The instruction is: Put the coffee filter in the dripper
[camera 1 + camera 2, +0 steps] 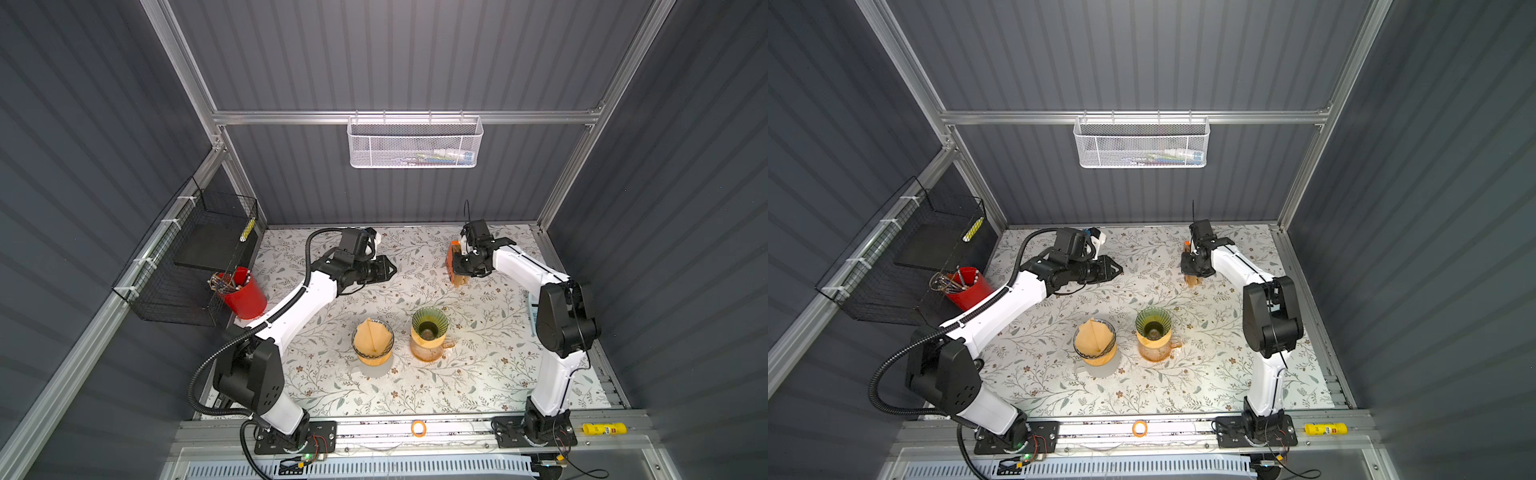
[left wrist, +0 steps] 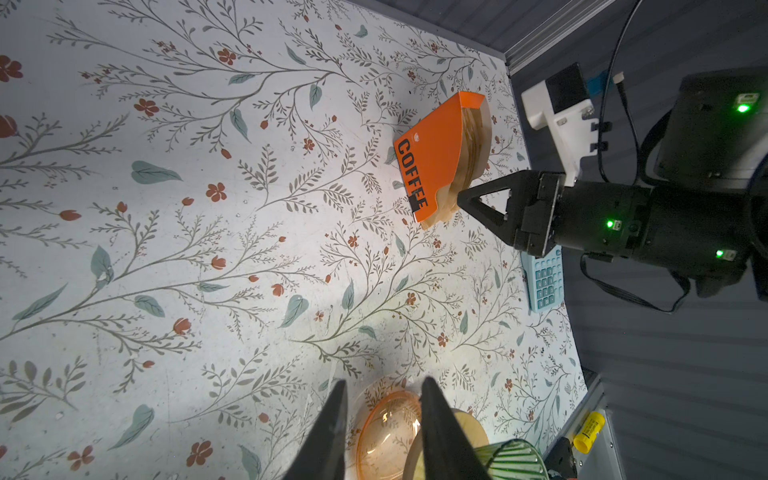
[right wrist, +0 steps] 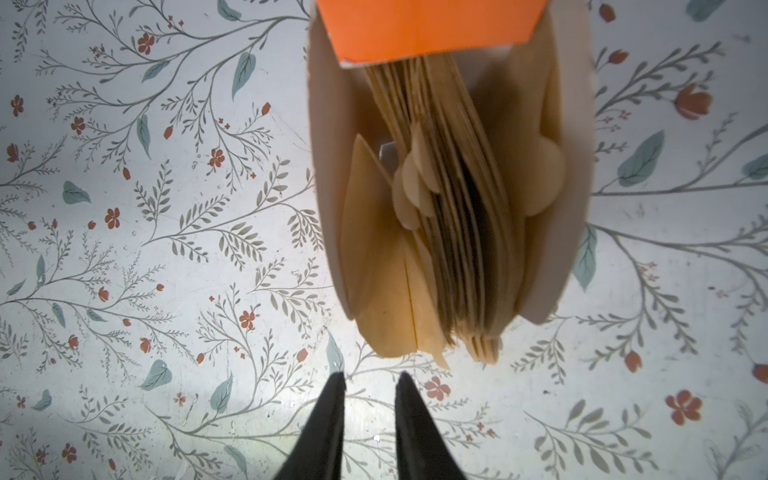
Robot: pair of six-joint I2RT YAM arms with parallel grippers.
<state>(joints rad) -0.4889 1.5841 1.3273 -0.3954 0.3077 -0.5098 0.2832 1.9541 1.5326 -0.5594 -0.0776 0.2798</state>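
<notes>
- Two small things lie nearest us on the metal front rail (image 1: 374,430): an orange ring of tape (image 1: 418,428) in the middle and a yellow plastic tube (image 1: 604,428) off to the right.
- Toward the front of the floral-print counter (image 1: 478,374) we see two brewers, side by side but apart.
- On the left is a smoky grey glass dripper (image 1: 388,345) with a brown paper coffee filter (image 1: 368,334) already sitting opened inside it.
- On the right is a green ribbed glass dripper (image 1: 438,318), its ribbed inside and dark outlet showing. It is perched on an amber glass carafe (image 1: 426,351).
- At the counter's left edge stands a red plastic cup (image 1: 245,297) stuffed with odds and ends (image 1: 224,282). At the right edge a pale blue keypad (image 2: 546,278) lies flat.
- Farther back on the left, the left jaws hover above the counter, pointing toward the middle. In the left wrist view we see them slightly parted with nothing between them.
- Farther back on the right, an orange cardboard box (image 2: 432,158) printed "COFFEE" sits on the counter. Its open side shows a stack of brown paper filters (image 3: 457,216), some poking out past the box's edge.
- The right jaws point down just beside those protruding ends. In the right wrist view they stand slightly parted and empty, and we cannot tell whether a tip brushes the paper.
- Beyond, a black wire basket (image 1: 187,270) hangs on the left wall and a white mesh basket (image 1: 415,143) on the back rail.
</notes>
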